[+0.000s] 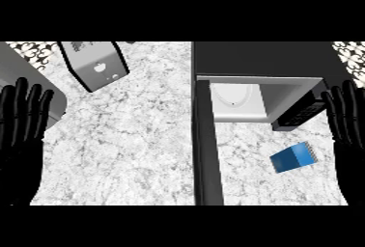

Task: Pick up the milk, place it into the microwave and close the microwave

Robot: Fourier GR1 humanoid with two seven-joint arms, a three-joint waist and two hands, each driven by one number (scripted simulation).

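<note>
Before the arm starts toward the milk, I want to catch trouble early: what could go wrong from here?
1. The blue milk carton lies tilted on the counter, so the right hand, open at the right edge, may nudge it away instead of closing its fingers round it.
2. The microwave cavity is narrow, so the carton could catch its edge.
3. The open microwave door stands just left of the carton, so a swinging arm might knock it.

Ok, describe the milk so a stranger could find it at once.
Start at the open microwave at the back right of the counter, its dark door swung out toward the front. Right of that door, in front of the opening, lies the milk: a small carton, the only blue thing on the pale marbled top.
</note>
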